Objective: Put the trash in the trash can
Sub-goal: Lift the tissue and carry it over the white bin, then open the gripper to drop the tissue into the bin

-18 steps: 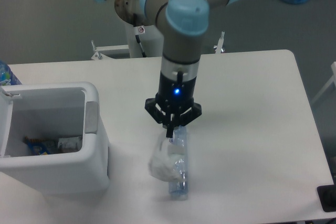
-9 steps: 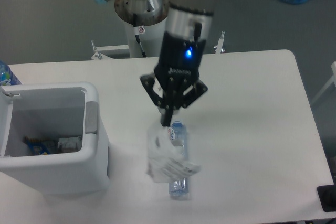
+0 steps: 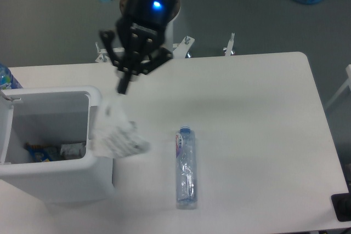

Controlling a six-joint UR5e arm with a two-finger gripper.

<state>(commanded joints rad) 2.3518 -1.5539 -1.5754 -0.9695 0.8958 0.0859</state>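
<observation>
Wrapper [image 3: 115, 134] in hand [image 3: 124, 87] beside trash can [image 3: 55, 179]

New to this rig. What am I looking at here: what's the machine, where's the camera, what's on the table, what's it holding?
One fixed camera looks down on a white table from above. The machine is a single robot arm ending in a black two-finger gripper. The gripper is shut on a crumpled white plastic wrapper, which hangs in the air over the right rim of the open white trash can at the left. Some scraps already lie inside the can. A crushed clear plastic bottle with a blue-and-white label lies on the table, not yet picked up.
</observation>
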